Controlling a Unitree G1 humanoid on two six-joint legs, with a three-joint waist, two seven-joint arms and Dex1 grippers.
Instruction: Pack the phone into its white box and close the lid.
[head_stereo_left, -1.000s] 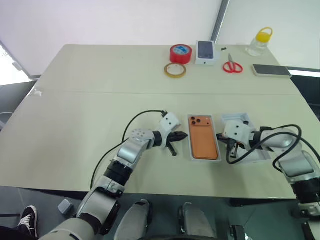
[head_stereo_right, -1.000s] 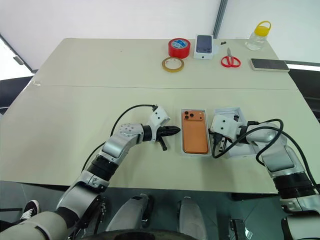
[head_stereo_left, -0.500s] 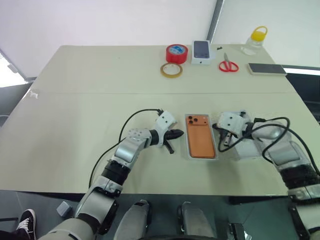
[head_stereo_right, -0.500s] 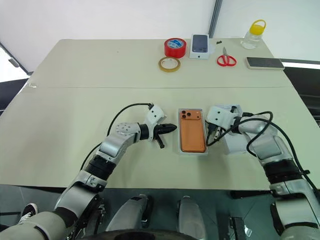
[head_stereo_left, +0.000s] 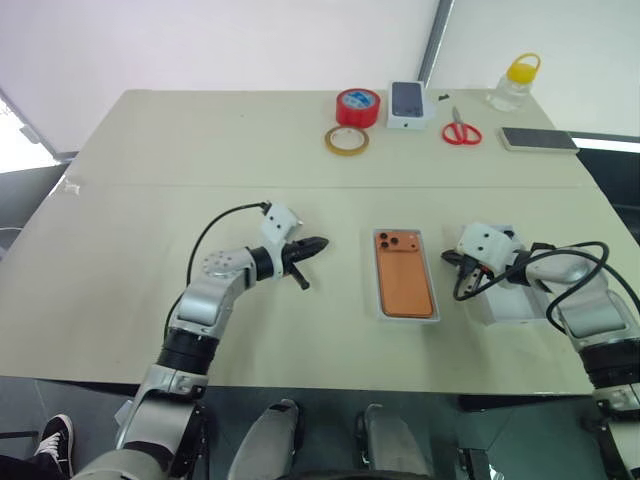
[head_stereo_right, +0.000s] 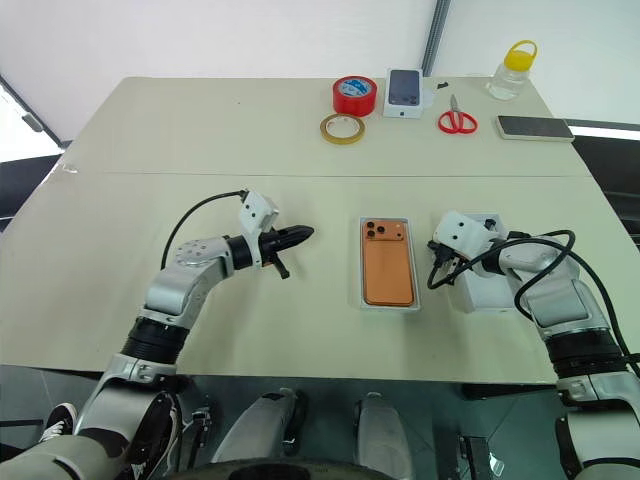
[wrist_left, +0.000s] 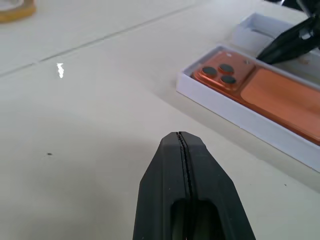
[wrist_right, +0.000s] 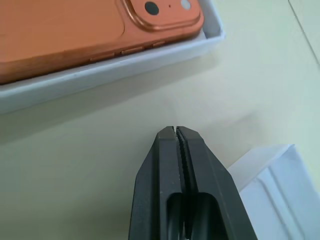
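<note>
One phone (lenses at far end) lies lengthwise in the white box.

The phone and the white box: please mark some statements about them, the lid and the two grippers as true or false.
1. The phone lies in the white box, lenses up. True.
2. The lid covers the white box. False: it lies open on the table, beside the right gripper.
3. The left gripper is shut and holds nothing. True.
4. The right gripper grips the phone. False: it is shut over bare table between box and lid.
5. The red tape roll stands beside the phone. False: it is at the table's far edge.
</note>
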